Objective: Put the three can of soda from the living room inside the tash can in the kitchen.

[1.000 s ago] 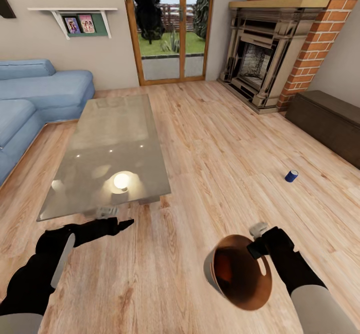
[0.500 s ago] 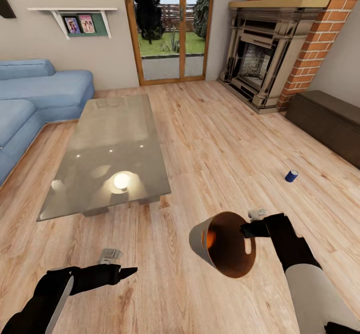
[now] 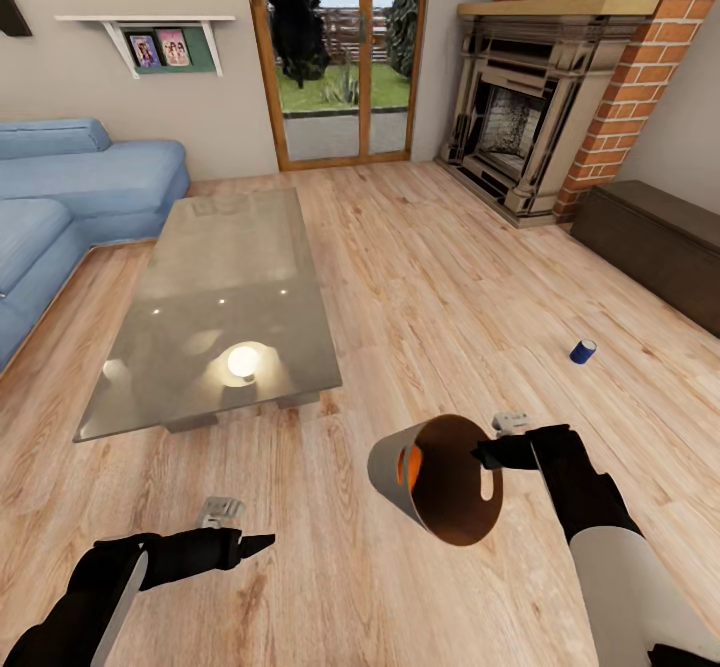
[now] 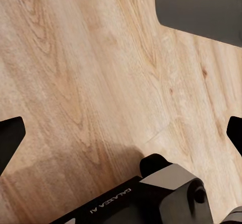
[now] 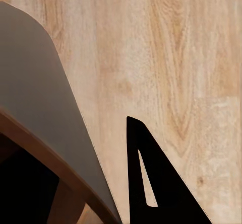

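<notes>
My right gripper (image 3: 487, 453) is shut on the rim of the tash can (image 3: 430, 482), holding it above the floor, tipped on its side with the orange-brown inside facing me. A bright orange shape (image 3: 408, 467) sits deep inside; I cannot tell what it is. In the right wrist view the can's grey wall (image 5: 40, 108) lies beside one dark finger (image 5: 156, 183). A dark blue can of soda (image 3: 582, 350) stands on the floor at the right, well beyond the right hand. My left gripper (image 3: 255, 544) hangs low over the floor, open and empty (image 4: 121, 133).
A glossy grey low table (image 3: 220, 297) stands ahead on the left, with a blue sofa (image 3: 70, 197) behind it. The brick fireplace (image 3: 530, 117) and a dark bench (image 3: 660, 237) line the right side. Glass doors (image 3: 340, 57) close the far wall. Wood floor lies between.
The left arm has drawn back from the table's front edge toward me. The right gripper has tipped the tash can further onto its side and shifted it slightly left.
</notes>
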Controlling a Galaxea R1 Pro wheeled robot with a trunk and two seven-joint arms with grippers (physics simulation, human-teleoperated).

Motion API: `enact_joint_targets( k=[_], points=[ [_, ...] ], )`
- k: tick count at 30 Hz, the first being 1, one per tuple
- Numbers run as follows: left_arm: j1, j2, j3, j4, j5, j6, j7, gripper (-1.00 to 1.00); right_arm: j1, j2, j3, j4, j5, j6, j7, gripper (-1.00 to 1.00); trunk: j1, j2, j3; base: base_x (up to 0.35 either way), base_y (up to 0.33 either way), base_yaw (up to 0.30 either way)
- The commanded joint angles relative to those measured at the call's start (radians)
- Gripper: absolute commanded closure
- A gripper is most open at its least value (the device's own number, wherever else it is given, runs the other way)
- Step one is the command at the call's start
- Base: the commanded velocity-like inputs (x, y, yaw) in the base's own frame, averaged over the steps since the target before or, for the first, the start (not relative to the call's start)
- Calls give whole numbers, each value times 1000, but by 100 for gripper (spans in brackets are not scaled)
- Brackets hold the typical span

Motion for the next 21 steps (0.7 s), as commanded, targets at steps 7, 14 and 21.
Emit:
enact_joint_targets(
  k=[7, 14, 21],
  points=[
    [0, 0, 0, 1, -1, -1, 14, -100, 0, 0, 1, -1, -18, 4, 5, 100, 0, 0, 0, 0, 0, 0],
    [0, 0, 0, 1, -1, -3, 20, -100, 0, 1, 3, -2, -18, 4, 5, 100, 0, 0, 0, 0, 0, 0],
    [0, 0, 0, 3, -1, -3, 22, -100, 0, 2, 4, -3, -18, 9, 5, 100, 0, 0, 4, 0, 0, -79]
  ],
)
